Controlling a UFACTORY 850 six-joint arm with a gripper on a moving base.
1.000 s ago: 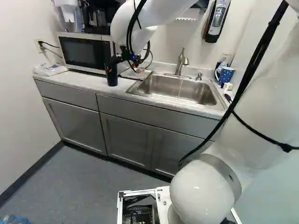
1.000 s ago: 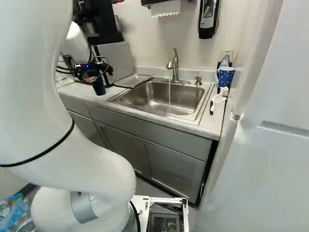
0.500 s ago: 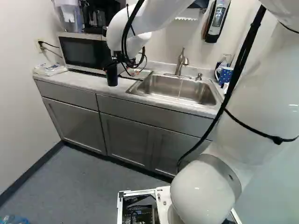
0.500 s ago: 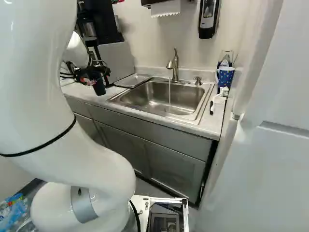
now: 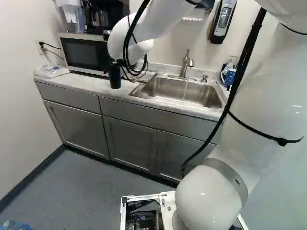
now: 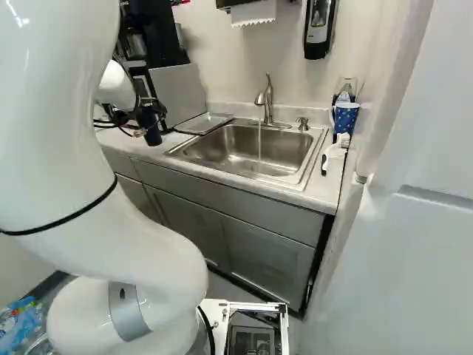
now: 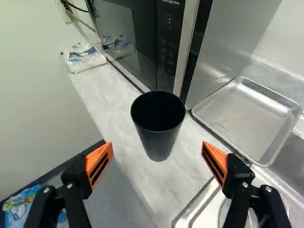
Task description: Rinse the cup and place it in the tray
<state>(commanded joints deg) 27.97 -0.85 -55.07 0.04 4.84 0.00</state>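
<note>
The cup (image 7: 159, 142) is black, the mug (image 6: 346, 118) spotted blue.

Bright, soft light fills my views.
I see small glints on the smooth white robot arm (image 5: 273, 96) and reflections in the glossy black microwave door (image 7: 126, 45).

Gaps remain on both sides of the dark cup (image 7: 158, 137) on the counter (image 7: 114, 99), between the spread fingers of the gripper (image 5: 119, 62). The microwave (image 5: 86, 53) blocks the way beyond; a metal tray (image 7: 247, 118) crowds the side toward the sink (image 6: 247, 151), where the faucet (image 6: 267, 100) rises.
</note>
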